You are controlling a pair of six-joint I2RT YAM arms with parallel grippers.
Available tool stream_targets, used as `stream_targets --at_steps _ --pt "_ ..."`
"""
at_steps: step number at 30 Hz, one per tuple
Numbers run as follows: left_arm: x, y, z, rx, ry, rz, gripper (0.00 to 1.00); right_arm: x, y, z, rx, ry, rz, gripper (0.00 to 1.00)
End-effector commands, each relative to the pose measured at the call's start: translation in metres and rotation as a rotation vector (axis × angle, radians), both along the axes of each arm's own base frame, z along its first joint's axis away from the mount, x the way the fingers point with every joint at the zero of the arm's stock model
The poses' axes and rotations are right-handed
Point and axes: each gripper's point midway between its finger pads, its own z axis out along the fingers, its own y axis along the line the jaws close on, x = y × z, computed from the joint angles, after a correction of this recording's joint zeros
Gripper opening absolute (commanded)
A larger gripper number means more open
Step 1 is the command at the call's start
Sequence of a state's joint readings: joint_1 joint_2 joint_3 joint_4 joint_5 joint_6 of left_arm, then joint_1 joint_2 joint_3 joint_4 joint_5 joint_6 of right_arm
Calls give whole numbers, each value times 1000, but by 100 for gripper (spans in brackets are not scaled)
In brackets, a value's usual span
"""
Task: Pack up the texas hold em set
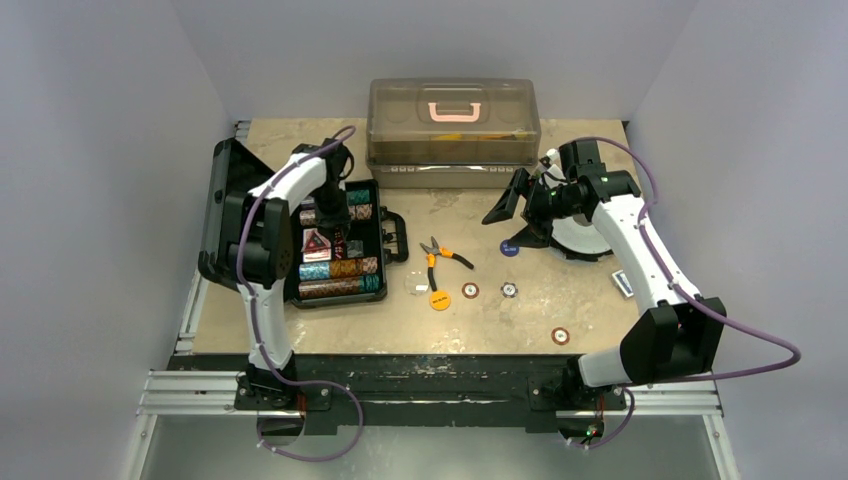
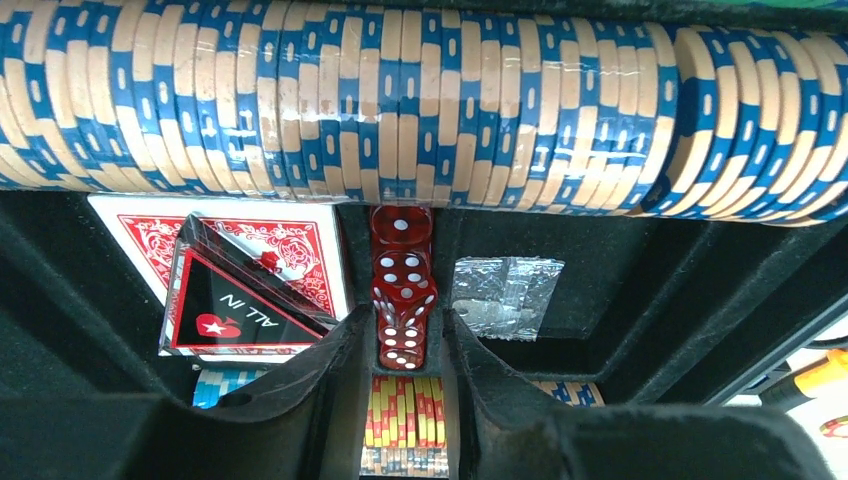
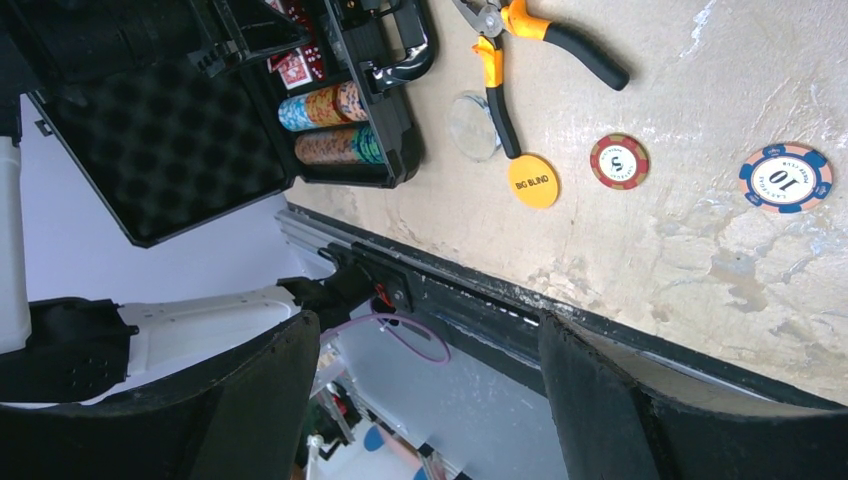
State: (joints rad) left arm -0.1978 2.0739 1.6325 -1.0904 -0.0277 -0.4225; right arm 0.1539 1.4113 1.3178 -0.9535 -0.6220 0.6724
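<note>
Chip row: a row of blue-and-cream chips (image 2: 400, 100) is running edge-on across the top of the view.
Dice: red dice (image 2: 402, 275) are sitting in a column in a narrow slot of the black case (image 2: 650, 270), just below the chip row.
Gripper: the left gripper (image 2: 404, 335) is pointing into the case, its fingers (image 2: 330, 380) standing close on either side of the nearest die. Whether they touch it cannot be told.
Card: a red-backed card (image 2: 310, 250) is lying left of the dice, with a black triangular "ALL IN" marker (image 2: 235, 310) resting on it.
Bag: a small clear plastic bag (image 2: 505, 295) is lying right of the dice.
Lower chips: yellow-and-red chips (image 2: 402, 425) are showing between the fingers.

"ALL IN" stands on the black triangular marker (image 2: 235, 310). Just beside the pliers (image 3: 540, 45) a yellow disc (image 3: 533, 181) reads "BIG BLIND"; farther off, a blue chip (image 3: 786, 179) shows "10".
</note>
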Motion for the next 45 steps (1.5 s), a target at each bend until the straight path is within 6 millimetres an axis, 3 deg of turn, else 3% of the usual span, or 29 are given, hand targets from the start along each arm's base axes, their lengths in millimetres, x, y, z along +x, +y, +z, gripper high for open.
stream_targets --at_steps 1,10,23,29,39,45 --pt "4 4 3 9 4 -20 28 0 -1 14 15 -68 10 78" --pt "7 5 0 8 21 -38 26 1 1 13 19 -63 14 78" --pt "8 6 6 -91 0 46 1 4 -1 12 10 -63 17 78" --pt "2 20 1 -87 21 84 1 4 -1 11 10 -61 19 78" --pt "-1 41 10 -4 -3 82 3 3 -1 10 14 -61 21 78" --pt "3 38 13 -25 -25 77 8 2 -1 10 16 -62 18 78"
